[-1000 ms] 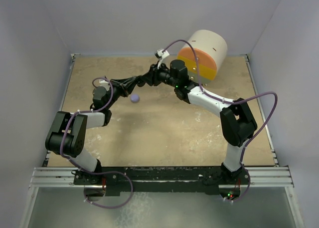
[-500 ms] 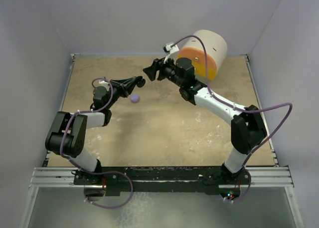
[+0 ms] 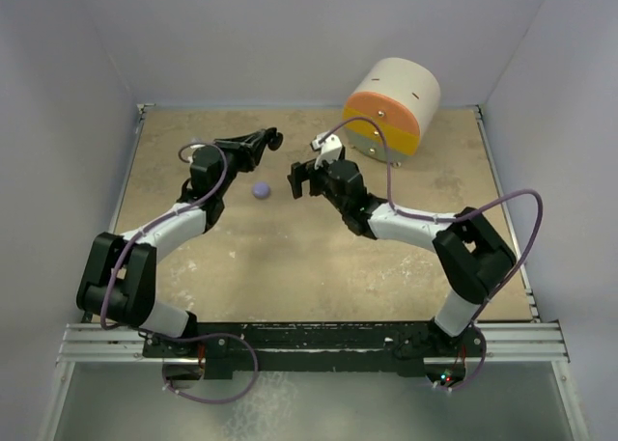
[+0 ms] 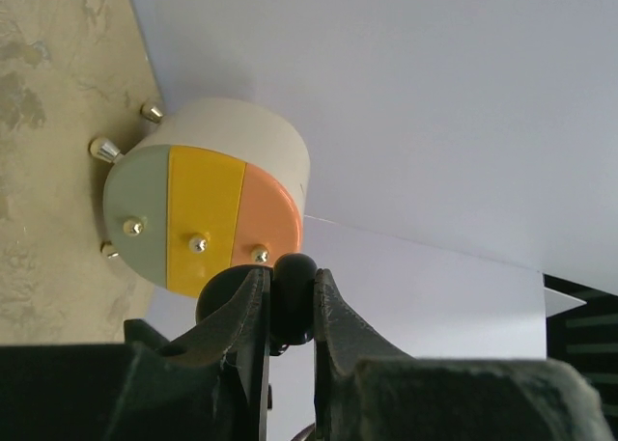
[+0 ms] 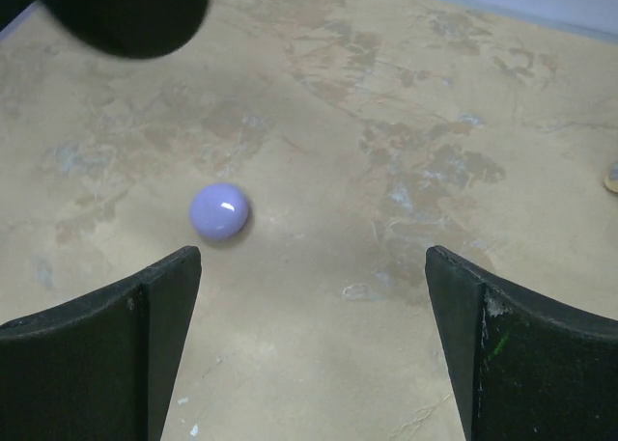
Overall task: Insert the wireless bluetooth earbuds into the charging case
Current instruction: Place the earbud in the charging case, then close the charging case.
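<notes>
While my left gripper (image 3: pixel 262 140) stays out near the far edge, I read it as clamped on a black case (image 4: pixel 293 285) — both fingers pinch it, tip poking out. Right gripper (image 5: pixel 311 267) hangs spread wide, holding nothing. Round lavender thing lies on the table (image 3: pixel 319 258) just ahead of the right fingers — touching neither. Beyond, a cream drum (image 3: pixel 391 98) lies on its side by the back wall, its face banded grey-green, yellow and orange.

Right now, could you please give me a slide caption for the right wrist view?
Right gripper open above the tan table, a round lavender thing lying loose just ahead of its fingers.
</notes>
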